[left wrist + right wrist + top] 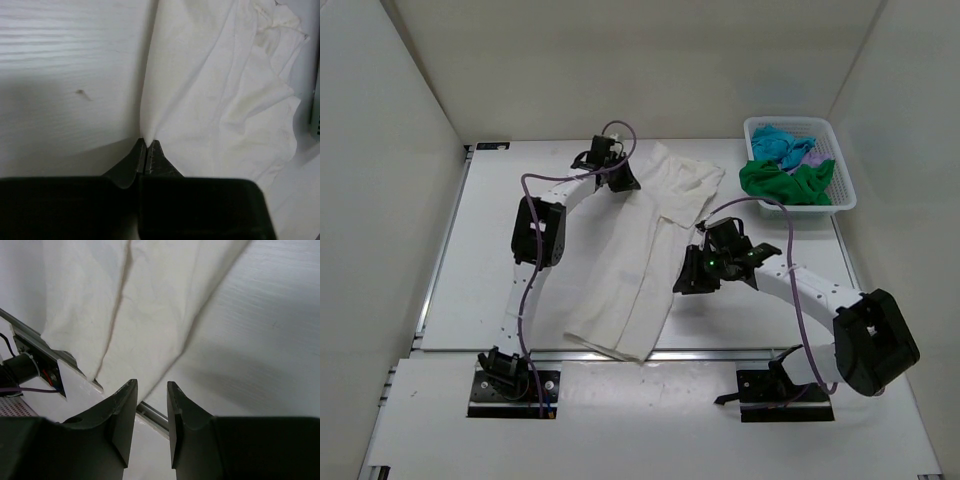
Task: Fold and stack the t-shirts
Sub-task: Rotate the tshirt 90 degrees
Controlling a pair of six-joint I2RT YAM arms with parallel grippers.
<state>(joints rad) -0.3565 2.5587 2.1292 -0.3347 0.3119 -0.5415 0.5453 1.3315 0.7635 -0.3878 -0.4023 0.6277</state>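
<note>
A large cream-white t-shirt (640, 250) lies folded lengthwise in a long strip, running from the far middle of the table to its near edge. My left gripper (620, 176) is at the strip's far left edge. The left wrist view shows this gripper (147, 142) shut on a pinch of the cream cloth (215, 90). My right gripper (686, 281) hovers just right of the strip's middle. In the right wrist view it (152, 385) stands open with nothing between its fingers, the cream cloth (125, 300) ahead of it. Green (785, 180), turquoise (778, 142) and lilac (810, 152) t-shirts lie bunched in the basket.
The white lattice basket (847, 196) stands at the far right corner of the table. White enclosure walls close in the left, back and right. A metal rail (150, 413) runs along the table's near edge, and the cream shirt's hem hangs over it.
</note>
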